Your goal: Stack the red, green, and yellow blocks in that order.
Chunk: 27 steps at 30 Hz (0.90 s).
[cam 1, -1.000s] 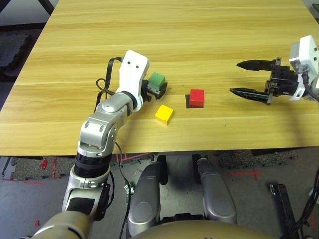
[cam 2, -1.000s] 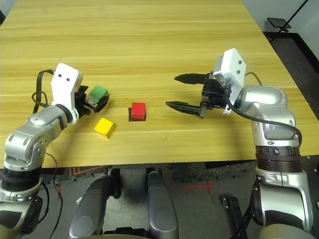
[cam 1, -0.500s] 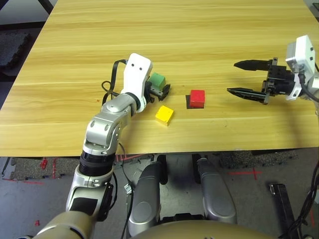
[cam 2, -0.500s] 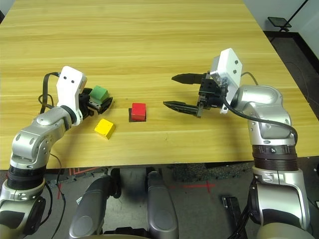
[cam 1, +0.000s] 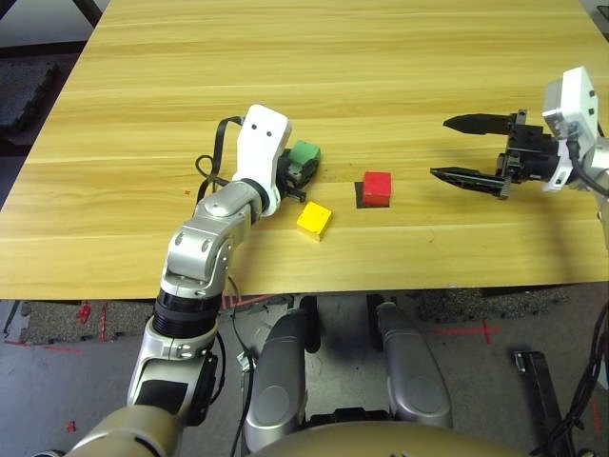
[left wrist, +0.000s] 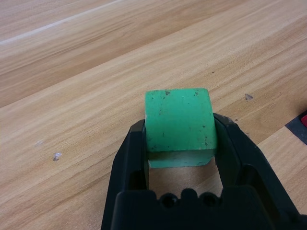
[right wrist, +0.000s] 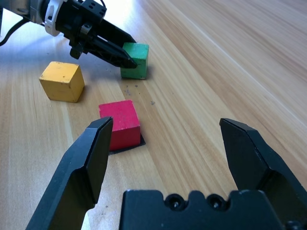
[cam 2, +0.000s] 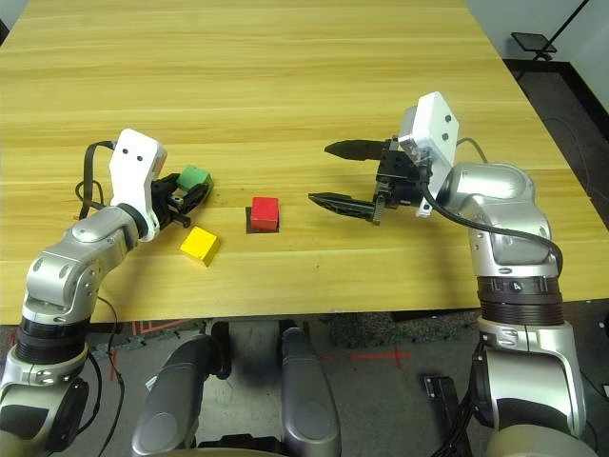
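Note:
The green block (cam 1: 304, 155) sits on the table left of centre, and my left gripper (left wrist: 180, 143) is shut on it, one black finger on each side. The yellow block (cam 1: 313, 219) lies just in front of it, nearer the table's front edge. The red block (cam 1: 377, 187) rests on a flat black square patch (cam 1: 361, 195) in the middle. My right gripper (cam 1: 459, 148) hovers to the right of the red block, open and empty, its fingers pointing toward that block.
The wooden table (cam 1: 362, 67) stretches wide and bare behind the blocks. Its front edge (cam 1: 381, 281) runs close below the yellow block. A black cable (cam 1: 211, 157) loops beside my left wrist.
My left gripper has closed on the green block, which stood between its open fingers before. The right gripper has drifted slightly toward the red block.

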{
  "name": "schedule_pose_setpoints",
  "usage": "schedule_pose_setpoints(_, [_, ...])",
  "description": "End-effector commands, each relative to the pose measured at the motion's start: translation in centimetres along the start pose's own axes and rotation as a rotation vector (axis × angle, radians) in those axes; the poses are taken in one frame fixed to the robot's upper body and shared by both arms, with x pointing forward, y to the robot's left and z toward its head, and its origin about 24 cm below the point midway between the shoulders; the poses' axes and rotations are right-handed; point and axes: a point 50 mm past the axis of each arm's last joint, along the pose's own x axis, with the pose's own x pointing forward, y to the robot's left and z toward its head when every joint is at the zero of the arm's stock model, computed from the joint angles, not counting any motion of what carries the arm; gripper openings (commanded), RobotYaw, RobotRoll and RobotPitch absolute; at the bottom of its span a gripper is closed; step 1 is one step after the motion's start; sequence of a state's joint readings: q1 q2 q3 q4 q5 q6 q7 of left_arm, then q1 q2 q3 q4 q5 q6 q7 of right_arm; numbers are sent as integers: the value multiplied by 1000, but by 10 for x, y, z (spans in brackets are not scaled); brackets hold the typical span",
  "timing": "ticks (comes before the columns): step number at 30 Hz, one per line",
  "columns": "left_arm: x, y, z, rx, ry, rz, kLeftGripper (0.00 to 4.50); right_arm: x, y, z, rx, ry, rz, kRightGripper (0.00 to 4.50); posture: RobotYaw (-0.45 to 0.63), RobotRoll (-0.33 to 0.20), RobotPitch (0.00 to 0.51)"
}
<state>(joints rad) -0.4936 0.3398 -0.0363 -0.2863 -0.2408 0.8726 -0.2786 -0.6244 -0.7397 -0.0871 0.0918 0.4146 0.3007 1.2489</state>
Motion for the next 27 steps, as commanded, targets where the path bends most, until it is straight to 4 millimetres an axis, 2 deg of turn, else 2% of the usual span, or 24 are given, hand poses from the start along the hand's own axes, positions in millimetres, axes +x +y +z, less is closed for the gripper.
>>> schedule_pose_setpoints(1, [3,8,3,51,-7,-37,2024,2,0,-1,-2,-1,12,4500,251,70,305])
schedule_pose_setpoints(6, [3,15,41,180,-139,-203,2024,2,-2,0,-12,0,18,4500,256,75,289])
schedule_pose_setpoints(9, [-2,10,57,247,-178,-335,2024,1,-1,0,-12,4,29,4500,258,77,285])
schedule_pose_setpoints(12, [-7,2,67,242,-196,-480,2024,-2,7,1,5,20,77,4500,257,78,280])
schedule_pose_setpoints(16, [-11,-5,73,290,-194,-608,2024,-9,18,1,13,54,131,4500,251,77,271])
schedule_pose_setpoints(20, [-8,-13,79,287,-207,-650,2024,-14,20,3,13,72,137,4500,243,74,265])
schedule_pose_setpoints(23, [-5,-24,83,280,-225,-686,2024,-17,21,7,12,81,138,4500,226,73,258])
schedule_pose_setpoints(27, [3,-42,78,312,-234,-761,2024,-21,24,10,17,95,150,4500,223,69,259])
